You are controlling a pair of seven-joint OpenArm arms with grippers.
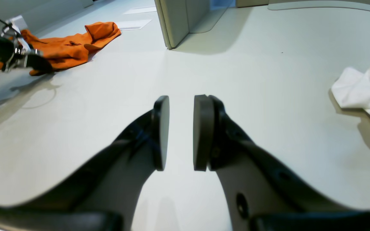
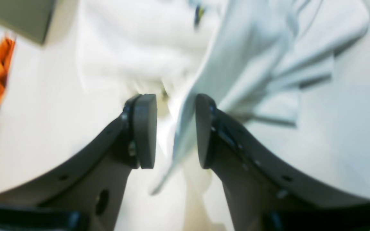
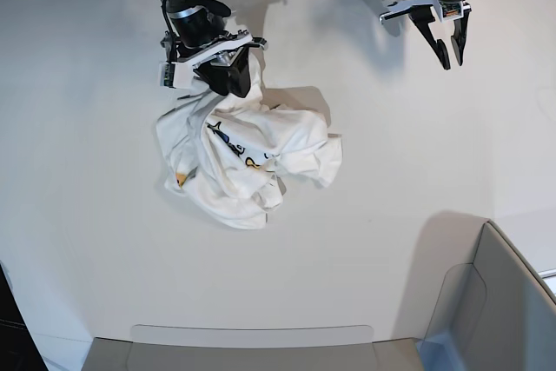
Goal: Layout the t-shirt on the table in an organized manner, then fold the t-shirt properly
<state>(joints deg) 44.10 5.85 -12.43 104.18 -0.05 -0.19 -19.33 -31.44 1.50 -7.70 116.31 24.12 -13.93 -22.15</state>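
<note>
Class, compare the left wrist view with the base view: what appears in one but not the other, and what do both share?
Only the left wrist view shows an orange cloth lying on the table. Only the base view shows the t-shirt's printed letters and the right tool at the shirt's top edge. Both show the white table, the crumpled t-shirt and the empty left tool.

Bare worktop (image 3: 87, 84) lies open on all sides of the crumpled t-shirt (image 3: 252, 158). The grey bin-like corner piece (image 3: 486, 301) blocks the near corner. An orange cloth (image 1: 72, 45) lies off to one side.
</note>
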